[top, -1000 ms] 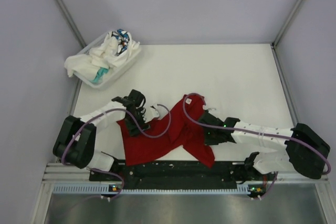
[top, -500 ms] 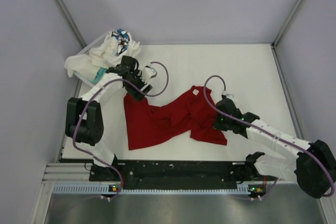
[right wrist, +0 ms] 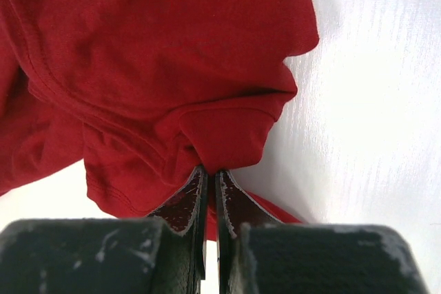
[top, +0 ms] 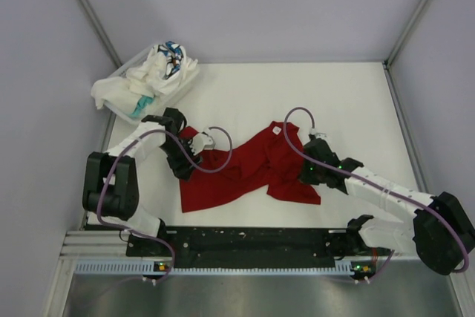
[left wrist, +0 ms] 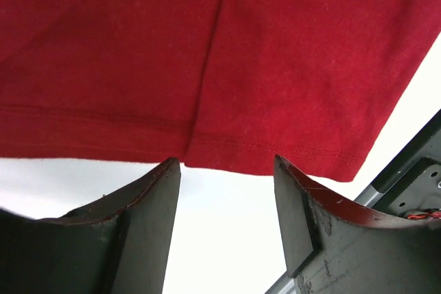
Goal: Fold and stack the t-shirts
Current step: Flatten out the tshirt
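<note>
The right gripper (right wrist: 209, 170) pinches a fold of the red shirt (top: 245, 172) at frame centre. The left gripper (left wrist: 225, 160), fingers apart, sits at its hem.

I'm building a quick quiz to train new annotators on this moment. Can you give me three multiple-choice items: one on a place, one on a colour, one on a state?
1. Where on the table does the white tray stand?
A far left corner; B far right corner; C between the arm bases.
2. What colour is the t-shirt spread mid-table?
A teal; B white; C deep red.
3. What is the right gripper doing?
A open over bare table; B shut on the t-shirt; C shut on the tray.

Key: 1 A, the top view shows it far left. 2 C, it is red in every view. 3 B, its fingers pinch a red fold.
</note>
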You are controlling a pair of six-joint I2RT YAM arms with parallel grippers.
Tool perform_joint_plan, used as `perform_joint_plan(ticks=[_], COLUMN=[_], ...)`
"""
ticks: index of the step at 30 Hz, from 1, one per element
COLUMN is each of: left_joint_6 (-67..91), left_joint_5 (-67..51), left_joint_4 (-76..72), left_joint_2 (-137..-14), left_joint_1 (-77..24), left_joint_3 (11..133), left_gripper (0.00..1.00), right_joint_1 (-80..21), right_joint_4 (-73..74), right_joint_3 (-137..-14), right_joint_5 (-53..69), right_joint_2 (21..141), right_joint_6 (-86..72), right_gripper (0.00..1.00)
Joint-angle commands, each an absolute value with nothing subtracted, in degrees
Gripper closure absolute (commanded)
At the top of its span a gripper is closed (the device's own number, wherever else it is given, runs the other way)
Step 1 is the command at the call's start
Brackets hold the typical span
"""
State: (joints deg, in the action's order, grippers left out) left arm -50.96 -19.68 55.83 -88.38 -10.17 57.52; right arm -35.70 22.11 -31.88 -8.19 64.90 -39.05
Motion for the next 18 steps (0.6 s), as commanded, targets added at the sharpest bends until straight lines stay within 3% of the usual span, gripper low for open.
perform_joint_plan(ticks=[1,13,16,18], left_joint_6=[-52.48,-52.03,-52.29,-52.47], left_joint_5=[-20.74,-19.25,-18.63,-19.42], left_joint_4=[54.50,50.71,51.06,52.64], left_joint_2=[-92.19,-96.15,-95.98,-95.72], left_joint_1=[-10.02,-10.02,-10.02,-10.02], left_joint_3=[57.48,57.05,56.34,56.77], left_gripper=[0.39,0.40,0.54,0.72], right_joint_1=[-35.24,-35.16,-35.24,-35.16], right_joint_4=[19.78,19.86,19.86,20.04], right_joint_3=[-33.13,-32.52,-32.87,-33.40], right_joint_5=[-7.74,-8.09,-8.17,-8.00], right_joint_2=[65.04,63.81,63.81,63.46], right_joint_6=[-38.41,-38.14,-37.97,-37.97], right_gripper=[1.00,1.00,1.00,1.00])
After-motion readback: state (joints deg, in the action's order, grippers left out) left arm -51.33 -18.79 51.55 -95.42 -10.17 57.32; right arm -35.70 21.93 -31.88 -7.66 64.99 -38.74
